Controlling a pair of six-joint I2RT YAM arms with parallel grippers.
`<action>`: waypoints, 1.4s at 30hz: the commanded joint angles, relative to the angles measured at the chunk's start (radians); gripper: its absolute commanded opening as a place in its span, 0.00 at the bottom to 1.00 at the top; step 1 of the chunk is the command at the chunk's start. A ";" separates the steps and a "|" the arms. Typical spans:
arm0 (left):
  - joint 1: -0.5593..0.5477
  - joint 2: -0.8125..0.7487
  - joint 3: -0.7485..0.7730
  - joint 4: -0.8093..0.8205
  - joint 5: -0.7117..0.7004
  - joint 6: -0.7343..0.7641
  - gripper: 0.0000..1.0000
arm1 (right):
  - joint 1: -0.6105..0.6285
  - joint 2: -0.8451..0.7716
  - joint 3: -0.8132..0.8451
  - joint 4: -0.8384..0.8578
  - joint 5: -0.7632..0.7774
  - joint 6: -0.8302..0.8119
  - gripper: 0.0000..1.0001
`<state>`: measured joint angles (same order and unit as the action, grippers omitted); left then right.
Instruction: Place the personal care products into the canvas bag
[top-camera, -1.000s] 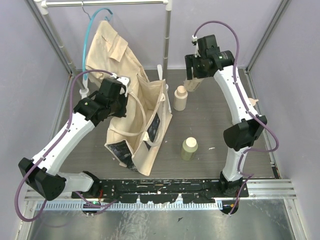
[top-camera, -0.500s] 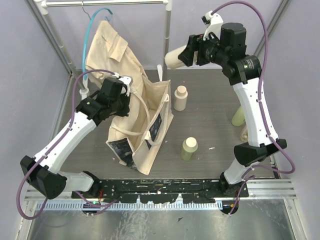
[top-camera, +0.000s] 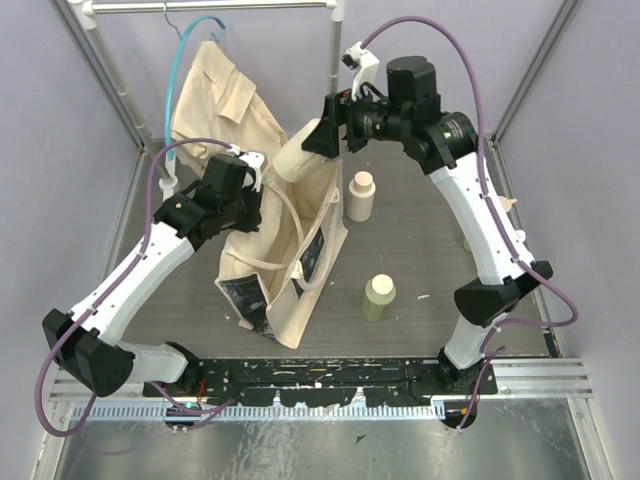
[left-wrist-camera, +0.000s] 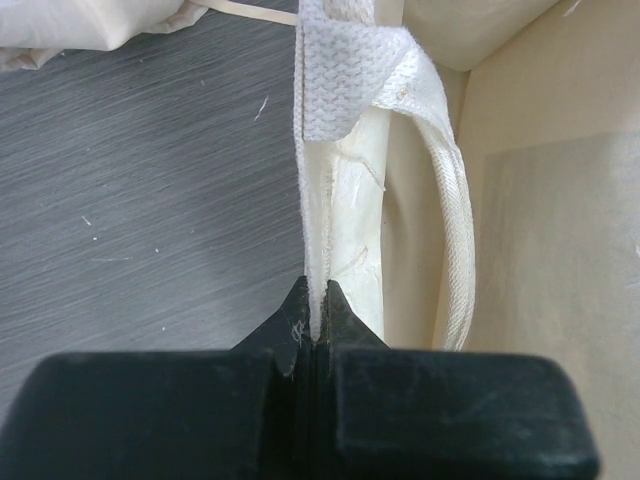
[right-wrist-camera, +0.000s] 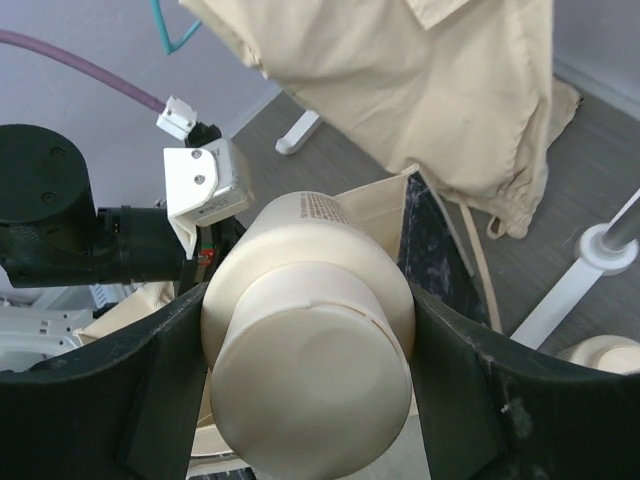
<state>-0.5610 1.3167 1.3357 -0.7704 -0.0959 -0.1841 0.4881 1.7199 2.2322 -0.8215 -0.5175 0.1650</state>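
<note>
Cream bottle (top-camera: 300, 155) held sideways, right arm (top-camera: 480, 215) arched toward canvas bag (top-camera: 285, 300)

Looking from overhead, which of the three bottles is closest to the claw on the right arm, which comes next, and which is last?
From the right gripper:
1. Large cream bottle, held in its jaws, over the canvas bag.
2. Small cream bottle, standing beside the bag.
3. Yellow-green bottle, standing nearer the arm bases.
</note>
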 joint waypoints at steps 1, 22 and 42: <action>0.001 0.005 0.013 0.024 -0.029 -0.002 0.00 | 0.030 0.019 0.138 0.027 -0.015 0.033 0.01; -0.005 -0.019 0.115 -0.119 -0.143 0.004 0.00 | 0.175 0.219 0.257 -0.291 0.422 -0.055 0.01; -0.005 -0.039 0.114 -0.147 -0.158 -0.016 0.00 | 0.235 0.249 -0.002 -0.122 0.709 -0.184 0.01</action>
<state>-0.5667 1.3151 1.4223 -0.8989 -0.2050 -0.1871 0.7380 2.0335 2.2635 -1.1072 0.1005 0.0074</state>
